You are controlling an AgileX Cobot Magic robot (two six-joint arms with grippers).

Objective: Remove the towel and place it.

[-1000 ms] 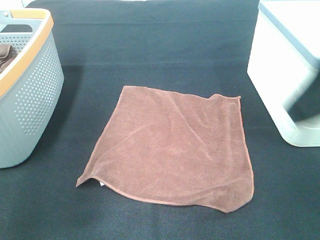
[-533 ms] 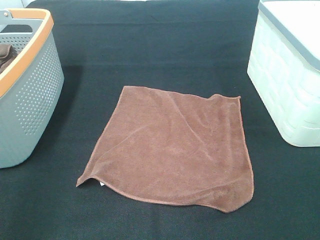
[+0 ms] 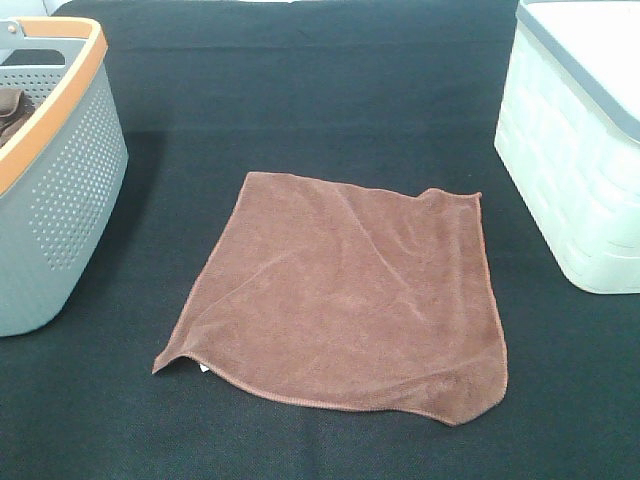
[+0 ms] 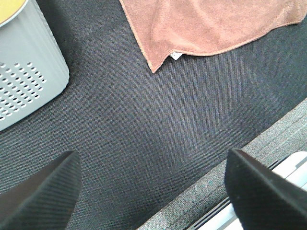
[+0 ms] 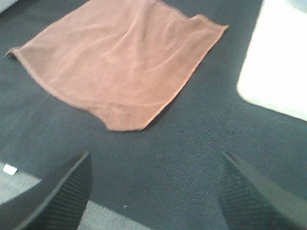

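Note:
The towel (image 3: 345, 295), a square brown cloth with stitched edges, lies spread flat on the dark table mat between the two baskets. A small white tag (image 3: 203, 369) peeks from under its near left corner. The left wrist view catches that same corner of the towel (image 4: 206, 24) and the tag (image 4: 176, 55). My left gripper (image 4: 153, 191) hovers open over bare mat near the table's front edge, well short of the cloth. The right wrist view takes in nearly the whole towel (image 5: 120, 62); my right gripper (image 5: 153, 191) is open too, empty, and apart from it. Neither gripper appears in the high view.
A grey perforated basket (image 3: 60, 190) with an orange rim stands at the left, a bunched brown cloth (image 3: 10, 110) inside it. A white basket (image 3: 570, 160) with a grey rim stands at the right. The mat's front edge (image 4: 249, 158) runs close under the left gripper.
The towel and both baskets have stayed put. My right gripper has left the high view, and the lighting on the white basket has shifted, so its woven pattern shows now.

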